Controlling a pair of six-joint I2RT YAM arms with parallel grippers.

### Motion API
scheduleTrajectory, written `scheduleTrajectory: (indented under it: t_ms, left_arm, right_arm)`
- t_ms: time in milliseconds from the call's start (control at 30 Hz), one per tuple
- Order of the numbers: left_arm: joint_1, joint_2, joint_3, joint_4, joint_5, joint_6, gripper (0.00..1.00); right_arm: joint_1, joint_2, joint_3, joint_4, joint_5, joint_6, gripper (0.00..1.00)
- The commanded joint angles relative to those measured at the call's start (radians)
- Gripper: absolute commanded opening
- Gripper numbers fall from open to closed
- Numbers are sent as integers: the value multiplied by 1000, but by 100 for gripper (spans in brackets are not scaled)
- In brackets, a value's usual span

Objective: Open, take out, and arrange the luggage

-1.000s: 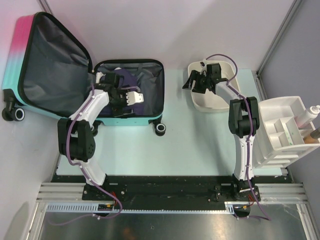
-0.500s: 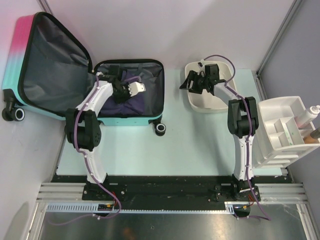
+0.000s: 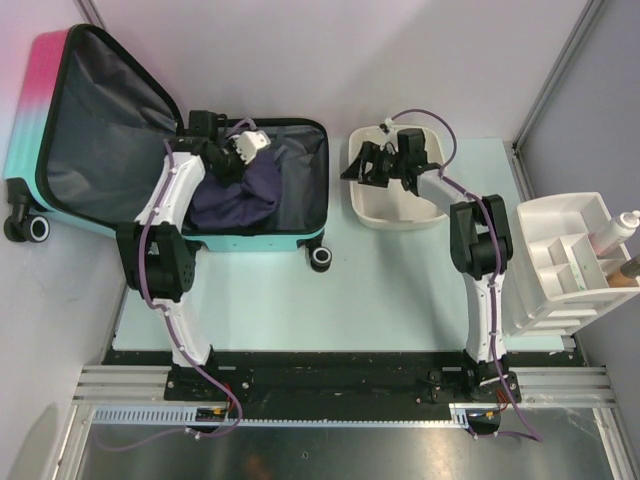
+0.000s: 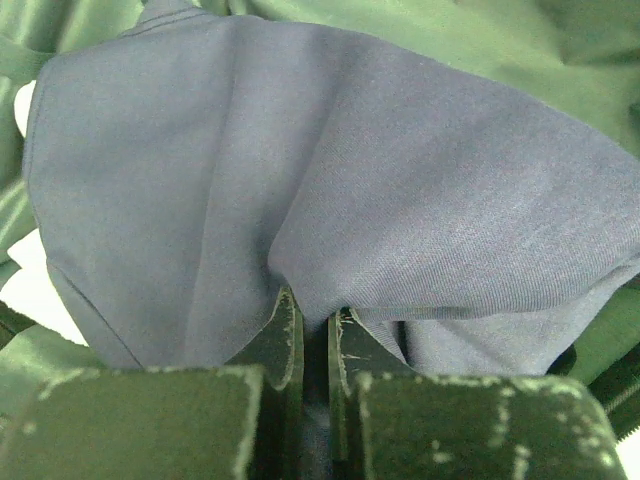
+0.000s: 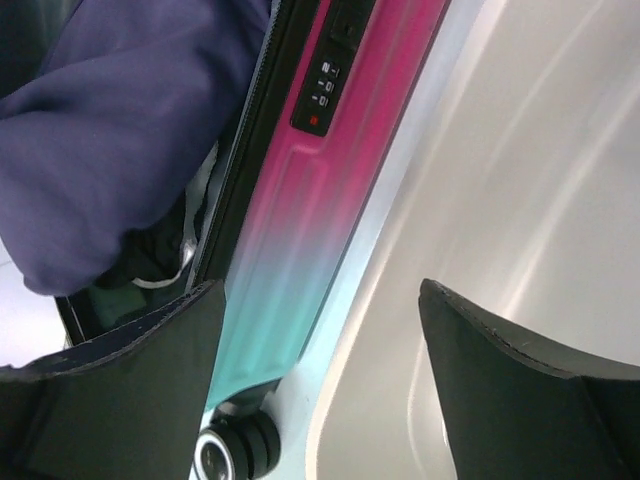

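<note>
the luggage (image 3: 100, 130) lies open; the left gripper (image 4: 313, 320) is pinched shut on a navy garment (image 4: 350, 180) not yet lifted out; the right gripper (image 5: 318, 300) gapes empty

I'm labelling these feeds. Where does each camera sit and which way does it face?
Top external: above, behind the bases, looking down; both arms, luggage, white tub.
Left wrist: on the left gripper, shut on navy cloth.
Right wrist: on the open right gripper, facing the luggage's side.
Shared: all three show the cloth.
</note>
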Motion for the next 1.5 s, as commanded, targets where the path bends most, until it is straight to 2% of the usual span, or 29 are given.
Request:
scheduleTrajectory:
  t_ms: [0,67,200,300,333,433,533,667,833,1067,1167,1267,1333,1367,1400,1433,1467]
  left_arm:
    - [22,-78,41,56,76,-52,0]
    - [23,-79,40,58,85,-54,0]
    - [35,-78,41,58,111,-58,0]
    - [40,-85,29,58,134,-45,0]
    - [42,-88,27,56,142,-42,0]
    - [49,-104,15,56,177,-46,0]
    - [52,-125,-14,56,209,-40,0]
    - [54,-151,-64,56,232,-23,0]
    - [54,-177,-129,56,248,-8,0]
    - [106,-194,-187,56,220,21,1]
    - [108,-204,-224,56,191,63,2]
    - [109,-211,-258,56,167,98,4]
    - [111,-213,-269,56,168,104,8]
    - [111,-216,-275,56,171,103,15]
    - [112,-219,-276,56,173,98,22]
    - [114,-228,-276,56,176,92,32]
    - [118,-236,-281,56,189,84,52]
  right_arm:
    - [-25,-159,-51,78,-12,-82,84]
    - [-16,-209,-94,135,-34,-142,84]
    - [24,-280,-166,212,-62,-361,85]
    - [76,-294,-175,245,-82,-579,86]
    - [91,-291,-172,253,-87,-696,86]
    - [151,-262,-154,298,-123,-854,89]
    - [206,-216,-126,302,-186,-985,89]
    - [272,-171,-123,302,-196,-1151,91]
    - [357,-86,-111,403,-156,-1223,91]
    - [424,10,-56,388,-144,-1463,92]
    - [438,42,-45,486,-96,-1458,95]
    - [449,65,-5,500,-88,-1455,94]
    - [449,80,4,518,-107,-1463,87]
    - [449,85,9,535,-111,-1454,81]
    - [449,94,13,576,-113,-1435,70]
    - [449,100,26,592,-107,-1383,50]
    - [446,109,55,606,-101,-1354,39]
